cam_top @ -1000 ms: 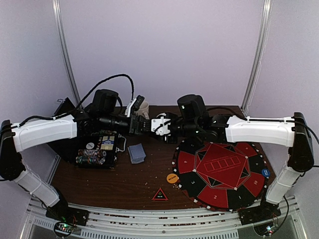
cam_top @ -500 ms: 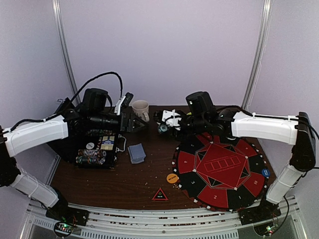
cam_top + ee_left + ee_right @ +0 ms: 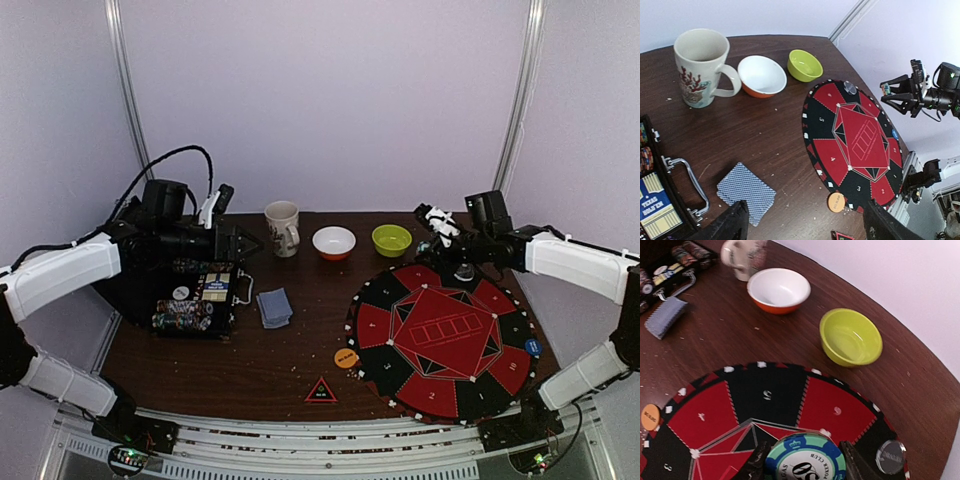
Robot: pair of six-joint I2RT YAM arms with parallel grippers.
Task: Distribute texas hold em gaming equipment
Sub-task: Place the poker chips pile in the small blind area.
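Triangular marker [image 3: 320, 391]: the black, red-edged piece is seen at the near edge of the table, just to the left of the round playing mat [image 3: 412, 383]; it is not yet handed out.
Orange disc [image 3: 346, 358]: it is laid against the mat's near-left rim.
Blue disc [image 3: 532, 346]: it is set on the mat's right rim.
Card deck [image 3: 273, 307]: it is stacked face down beside the chip case [image 3: 195, 300], well apart from the mat.
Left gripper [image 3: 240, 243]: the fingers are spread wide with nothing between them. It has been drawn back over the chip case from mid-table, where the two grippers met a second ago.
Right gripper [image 3: 805, 466]: it is pinched on a green-and-white poker chip [image 3: 805, 455], which has been carried out over the mat's far-right part.
Silver disc [image 3: 888, 456]: it is seen on the mat's far rim, just beside the held chip.
Mug [image 3: 283, 228], white bowl [image 3: 333, 242], green bowl [image 3: 391, 240]: they are lined along the far edge — uncovered now that the arms have parted.
Meaning: the handover is judged complete. A far seat is likely to be served next, and the left arm is freed for another chip.
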